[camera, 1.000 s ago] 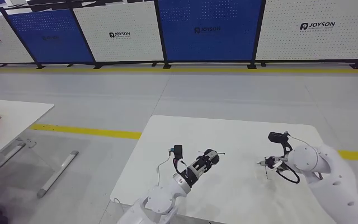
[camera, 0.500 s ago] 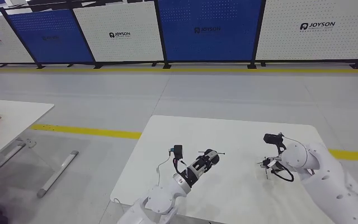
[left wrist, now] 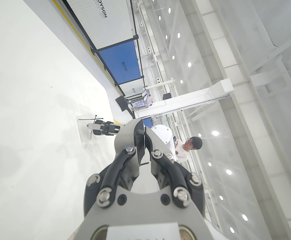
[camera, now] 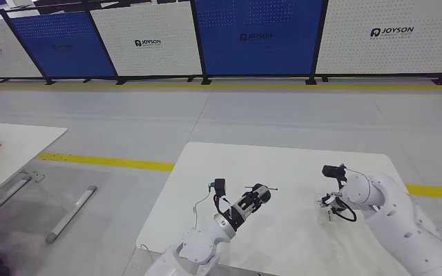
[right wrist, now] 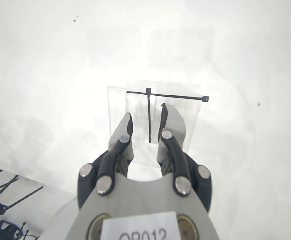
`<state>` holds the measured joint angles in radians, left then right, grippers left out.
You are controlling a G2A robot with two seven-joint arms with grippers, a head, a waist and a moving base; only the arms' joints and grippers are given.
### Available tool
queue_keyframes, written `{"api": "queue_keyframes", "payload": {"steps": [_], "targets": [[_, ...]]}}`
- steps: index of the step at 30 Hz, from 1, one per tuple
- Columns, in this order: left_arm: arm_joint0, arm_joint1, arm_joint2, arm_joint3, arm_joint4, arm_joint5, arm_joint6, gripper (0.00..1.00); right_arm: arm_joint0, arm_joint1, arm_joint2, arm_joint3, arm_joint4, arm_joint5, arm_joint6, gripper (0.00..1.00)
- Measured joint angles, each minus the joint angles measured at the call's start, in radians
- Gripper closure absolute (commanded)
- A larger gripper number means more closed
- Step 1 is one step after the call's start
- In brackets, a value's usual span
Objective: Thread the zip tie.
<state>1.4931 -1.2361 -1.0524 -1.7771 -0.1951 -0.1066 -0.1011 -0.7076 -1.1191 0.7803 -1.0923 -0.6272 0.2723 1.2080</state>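
My left gripper (left wrist: 143, 129) is pinched shut on a thin black zip tie (camera: 272, 188), held crosswise over the white table (camera: 276, 159). Farther out, my right gripper (right wrist: 146, 110) stands open at a clear stand (right wrist: 116, 100). One stand tie (right wrist: 149, 122) lines up with the gap between my fingers, and a crossing tie (right wrist: 177, 96) meets it at its head.

My white tabletop (camera: 276, 165) is plain and matte, with rounded corners. 1 clear block (right wrist: 116, 102) lies flat on its right half, just under my right fingers (right wrist: 146, 110). A few small dark specks (right wrist: 74, 20) dot the white surface around the block.
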Motion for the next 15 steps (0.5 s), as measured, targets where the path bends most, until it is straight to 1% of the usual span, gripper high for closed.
{"api": "queue_keyframes", "payload": {"steps": [3, 10, 11, 12, 13, 15], "targets": [[0.000, 0.000, 0.000, 0.000, 0.000, 0.000, 0.000, 1.00, 0.005, -0.006, -0.005, 0.011, -0.001, 0.001, -0.001, 0.75], [0.000, 0.000, 0.000, 0.000, 0.000, 0.000, 0.000, 1.00, 0.015, -0.019, -0.012, 0.044, -0.003, -0.002, -0.003, 0.80], [0.000, 0.000, 0.000, 0.000, 0.000, 0.000, 0.000, 1.00, 0.017, -0.022, -0.014, 0.049, -0.004, -0.001, -0.003, 0.86], [0.000, 0.000, 0.000, 0.000, 0.000, 0.000, 0.000, 1.00, 0.019, -0.023, -0.015, 0.052, -0.004, -0.001, -0.004, 0.96], [0.000, 0.000, 0.000, 0.000, 0.000, 0.000, 0.000, 1.00, 0.021, -0.025, -0.016, 0.056, -0.005, -0.001, -0.004, 1.00], [0.000, 0.000, 0.000, 0.000, 0.000, 0.000, 0.000, 1.00, 0.025, -0.029, -0.017, 0.065, -0.005, -0.003, -0.005, 1.00]]}}
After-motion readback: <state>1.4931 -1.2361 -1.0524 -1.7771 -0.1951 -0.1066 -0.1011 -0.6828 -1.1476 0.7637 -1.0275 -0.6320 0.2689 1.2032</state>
